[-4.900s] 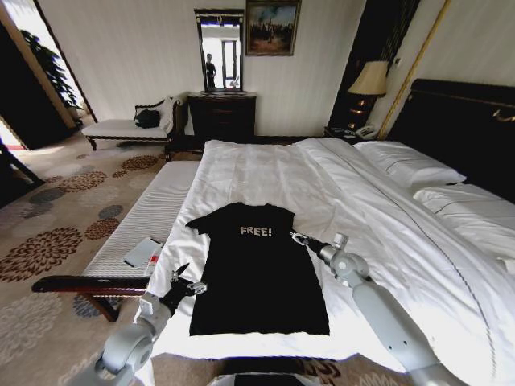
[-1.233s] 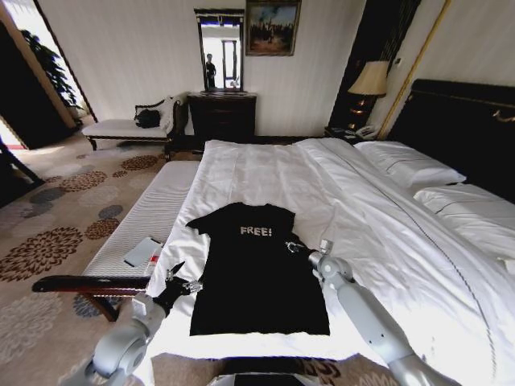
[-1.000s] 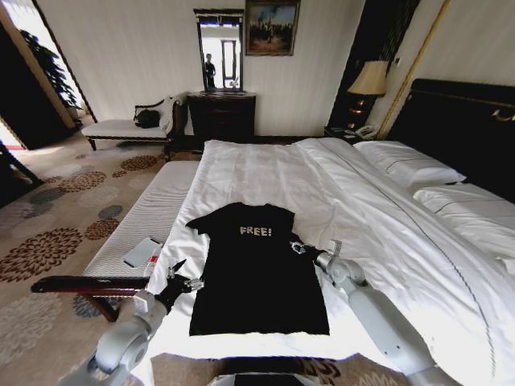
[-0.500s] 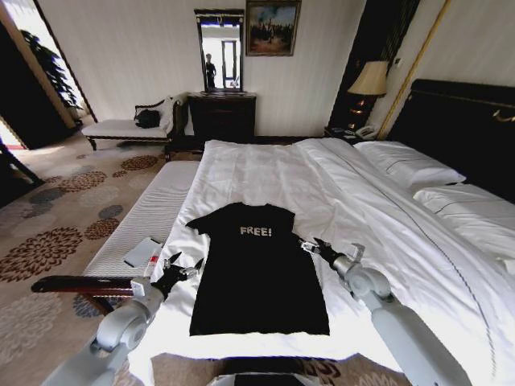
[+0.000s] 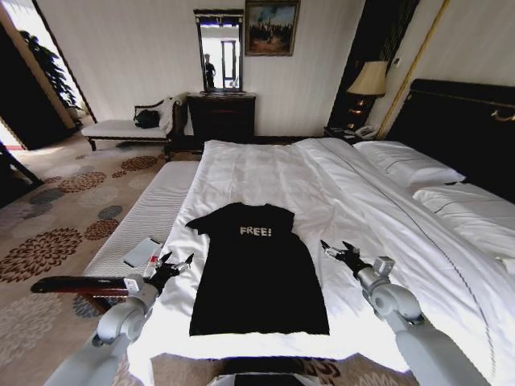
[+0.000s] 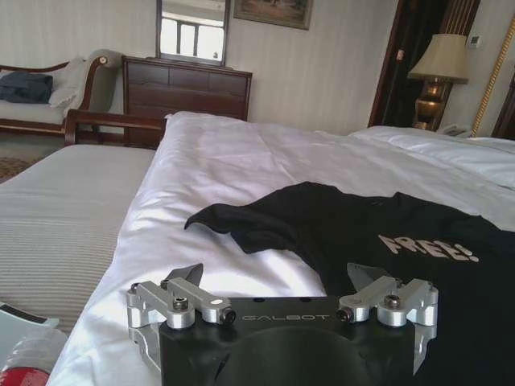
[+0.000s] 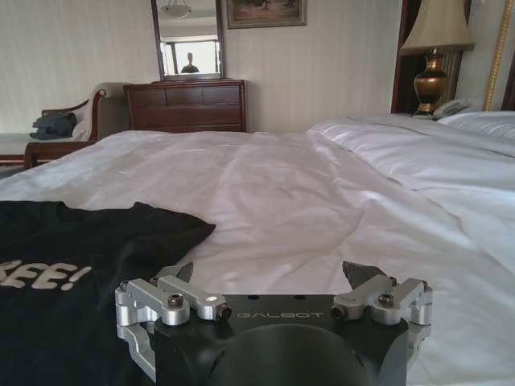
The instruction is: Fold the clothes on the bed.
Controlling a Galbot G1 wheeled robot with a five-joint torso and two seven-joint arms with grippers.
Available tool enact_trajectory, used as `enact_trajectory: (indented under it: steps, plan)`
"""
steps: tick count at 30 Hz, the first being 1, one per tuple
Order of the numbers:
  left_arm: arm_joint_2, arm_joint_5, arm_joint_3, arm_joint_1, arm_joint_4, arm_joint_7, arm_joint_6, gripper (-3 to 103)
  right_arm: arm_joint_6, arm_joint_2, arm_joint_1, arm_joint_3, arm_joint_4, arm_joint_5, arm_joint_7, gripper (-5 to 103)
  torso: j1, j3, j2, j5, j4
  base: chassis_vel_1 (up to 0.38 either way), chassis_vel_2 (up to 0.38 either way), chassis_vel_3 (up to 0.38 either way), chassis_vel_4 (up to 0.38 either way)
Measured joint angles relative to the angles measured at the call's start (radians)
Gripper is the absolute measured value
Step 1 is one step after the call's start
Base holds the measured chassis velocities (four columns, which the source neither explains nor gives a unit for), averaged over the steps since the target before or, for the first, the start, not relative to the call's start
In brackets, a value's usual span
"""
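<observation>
Black short-sleeved T-shirt (image 5: 259,273) with white "FREE!" across the chest is lying flat and face up on the white bed (image 5: 346,201), spread out at the near end of the bed toward its left side. Fabric looks soft and mostly smooth, both sleeves spread out to the sides, hem closest to the robot. Its long axis runs from the robot toward the far wall, collar pointing away and hem pointing back at the camera, so the lettering reads right way up from the head view.

Nothing container-like on the bed. Off the bed's left side there's a long white-cushioned bench (image 5: 145,217) with a small grey flat slab (image 5: 142,252) lying on it.

Left gripper (image 5: 170,264) hovers just off the shirt's left edge, over the sheet near the bed's side, fingers spread wide with nothing between them. Left wrist view shows the same thing: the two fingertips (image 6: 187,275) wide apart with the near sleeve and the lettering beyond them.

Right gripper (image 5: 339,249) sits over bare sheet a bit to the right of the shirt, not touching it, also wide open and holding nothing. In the right wrist view the shirt's sleeve lies beside it on the sheet.
</observation>
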Motion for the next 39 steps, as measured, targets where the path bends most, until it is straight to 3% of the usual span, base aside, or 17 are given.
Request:
enact_trajectory:
  steps: [5, 16, 39]
  plan:
    - [-0.001, 0.116, 0.005, 0.029, -0.026, 0.001, -0.036, 100, 0.064, 0.012, -0.023, 0.024, -0.025, -0.078, 0.017, 100, 0.000, 0.000, 0.000, 0.0002, 0.0001, 0.000, 0.000, 0.000, 0.000]
    - [-0.015, 0.181, -0.006, 0.036, -0.061, 0.001, -0.094, 100, 0.228, 0.018, -0.018, 0.053, -0.091, -0.174, 0.055, 100, 0.000, 0.000, 0.000, 0.0001, 0.0000, 0.000, 0.000, 0.000, 0.000]
    - [-0.044, 0.238, -0.073, 0.059, -0.110, 0.001, -0.148, 100, 0.267, 0.047, -0.099, 0.121, 0.027, -0.151, 0.056, 100, 0.000, 0.000, 0.000, -0.0001, 0.0002, 0.000, 0.000, 0.000, 0.000]
